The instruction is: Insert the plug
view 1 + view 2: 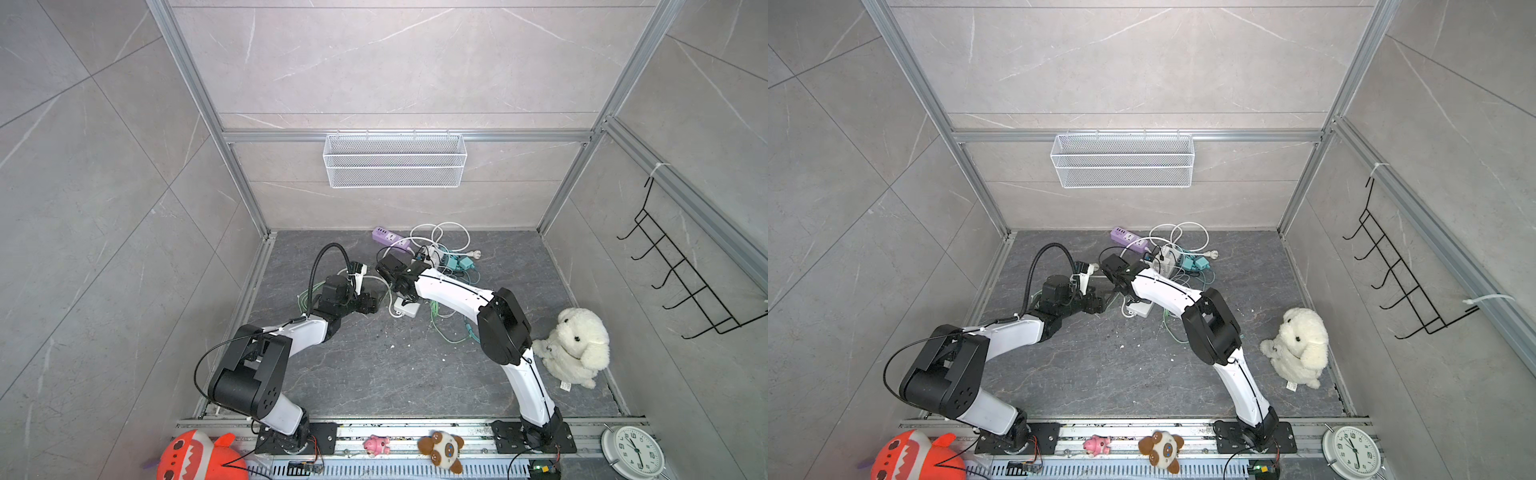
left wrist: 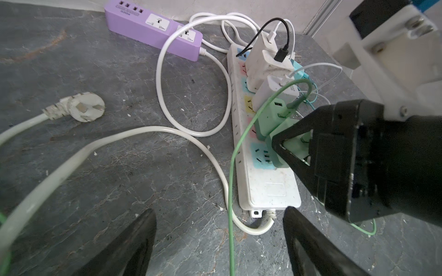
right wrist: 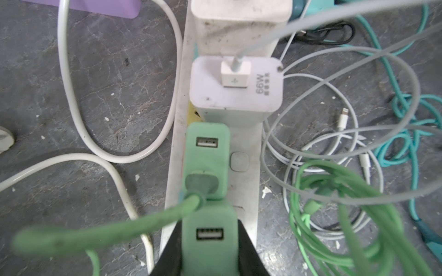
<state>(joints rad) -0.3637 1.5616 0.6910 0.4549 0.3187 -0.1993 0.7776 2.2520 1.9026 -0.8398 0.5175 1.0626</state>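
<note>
A mint-green USB charger plug [image 3: 210,241] is clamped between the black fingers of my right gripper [image 3: 210,227], which is shut on it. In the left wrist view the plug [image 2: 295,144] leans tilted over the blue-marked socket [image 2: 262,155] of the white power strip [image 2: 265,188]. I cannot tell whether its prongs are in. My left gripper [image 2: 218,210] stands open just off the strip's cord end, with only a thin green cable [image 2: 230,215] running between its fingers. In a top view only my right gripper is over the strip [image 1: 405,309].
A second green charger [image 3: 207,162] and white chargers [image 3: 236,88] fill the neighbouring sockets. A purple strip [image 2: 153,28], a loose white plug [image 2: 83,110] and tangled cables [image 3: 346,191] lie around. A plush dog [image 1: 575,347] sits at the right, and a wire basket [image 1: 395,160] hangs on the back wall.
</note>
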